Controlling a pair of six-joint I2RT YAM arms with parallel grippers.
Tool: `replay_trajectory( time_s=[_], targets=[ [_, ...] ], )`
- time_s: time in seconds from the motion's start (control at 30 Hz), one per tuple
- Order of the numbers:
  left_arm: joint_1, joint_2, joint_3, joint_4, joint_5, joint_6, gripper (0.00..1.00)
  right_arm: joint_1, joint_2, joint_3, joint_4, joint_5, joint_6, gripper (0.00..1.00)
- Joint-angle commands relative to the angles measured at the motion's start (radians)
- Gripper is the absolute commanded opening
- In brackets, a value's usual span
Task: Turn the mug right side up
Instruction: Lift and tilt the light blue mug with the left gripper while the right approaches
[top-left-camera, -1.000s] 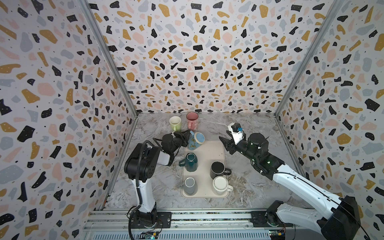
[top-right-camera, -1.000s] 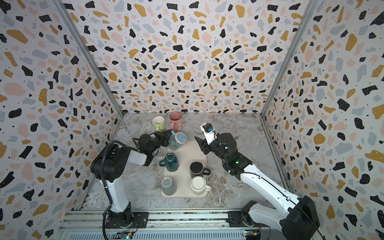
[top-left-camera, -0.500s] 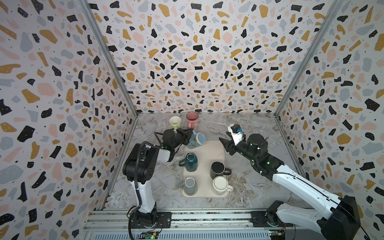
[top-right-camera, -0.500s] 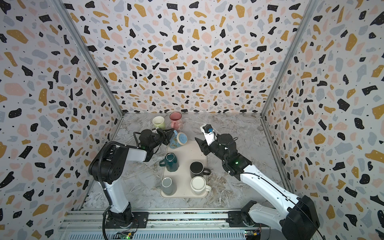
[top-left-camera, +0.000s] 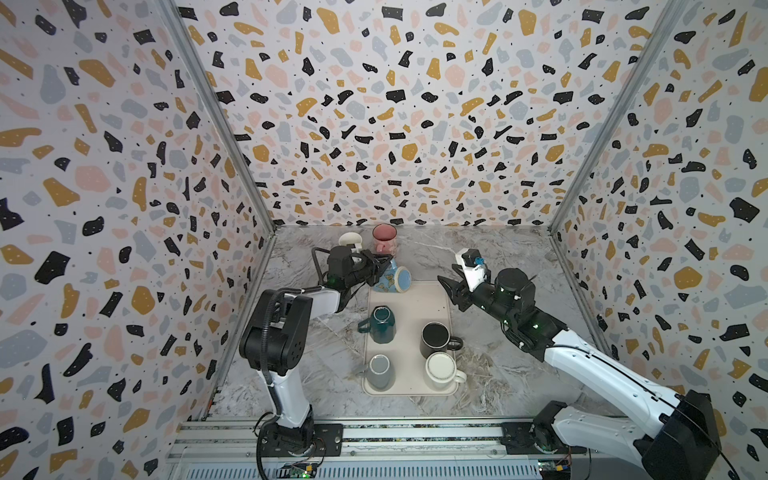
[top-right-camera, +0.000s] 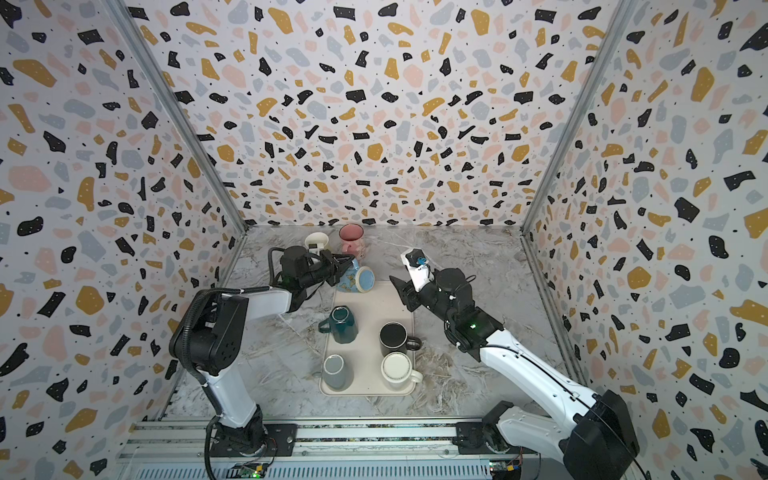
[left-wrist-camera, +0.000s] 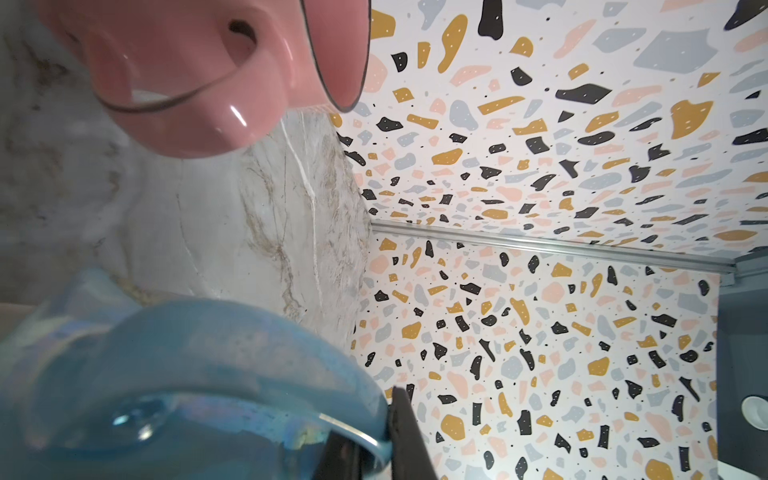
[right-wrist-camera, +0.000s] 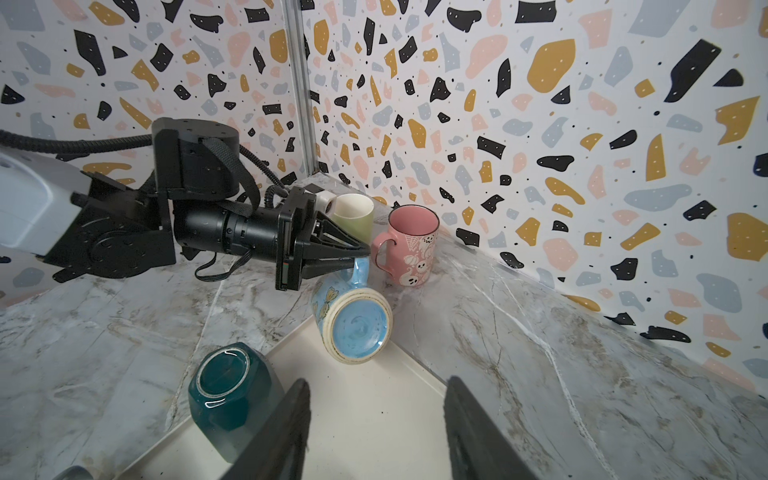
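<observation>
**Op:** Blue-glazed, butterflies on the side: that's the blue mug (right-wrist-camera: 353, 320) I'm after. It's tipped onto its side at the far end of the tray (top-left-camera: 409, 307), with its base facing my right arm.

**Spotter:** Where's your left gripper (right-wrist-camera: 361, 251)?

**Op:** It's pinched together on the handle of the blue mug, which points up. From my left wrist camera the handle fills the foreground, with one dark finger (left-wrist-camera: 405, 436) just beside it.

**Spotter:** Is the mug lifted or resting?

**Op:** I can't tell. Its lower edge sits right at the tray's far rim, and I can't see whether it touches.

**Spotter:** And the right side?

**Op:** My right gripper (top-left-camera: 451, 291) hovers over the tray's far right corner with its jaws apart and nothing between them, pointing at the mug's base.

**Spotter:** What else is close by?

**Op:** The pink mug (top-right-camera: 352, 239) stands upright on the marble table (top-left-camera: 498, 266) just behind the blue one, with the cream mug (top-right-camera: 316, 242) beside it. On the tray, the teal mug (right-wrist-camera: 228, 395) sits upside down, near the blue mug but apart from it.
</observation>
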Motion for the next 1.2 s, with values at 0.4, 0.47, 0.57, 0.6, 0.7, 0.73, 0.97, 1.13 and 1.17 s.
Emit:
replay_trajectory(
  time_s=[0.4,0.47,0.57,0.6,0.7,0.73,0.97,1.13,1.17],
  targets=[
    [-0.055,-0.099,0.277,-0.519,0.056,0.604,0.0,-0.041,0.098,0.152,-0.147,-0.101,0.012,0.54],
    [-0.067,-0.1,0.294,-0.555,0.061,0.653,0.0,-0.045,0.115,0.171,-0.167,-0.106,0.015,0.54],
    [-0.09,-0.099,0.331,-0.633,0.059,0.741,0.0,-0.052,0.147,0.204,-0.198,-0.112,0.017,0.54],
    [-0.099,-0.099,0.343,-0.658,0.06,0.773,0.0,-0.056,0.156,0.216,-0.207,-0.116,0.019,0.54],
    [-0.118,-0.098,0.373,-0.724,0.055,0.854,0.0,-0.063,0.181,0.254,-0.235,-0.115,0.018,0.54],
    [-0.124,-0.099,0.379,-0.739,0.049,0.875,0.0,-0.066,0.187,0.266,-0.244,-0.114,0.018,0.54],
    [-0.163,-0.116,0.408,-0.829,0.03,1.024,0.0,-0.079,0.246,0.351,-0.292,-0.131,0.018,0.54],
    [-0.19,-0.117,0.428,-0.883,0.003,1.112,0.0,-0.098,0.307,0.412,-0.34,-0.146,0.023,0.57],
    [-0.195,-0.118,0.428,-0.891,0.0,1.127,0.0,-0.102,0.323,0.426,-0.354,-0.152,0.027,0.58]
  ],
)
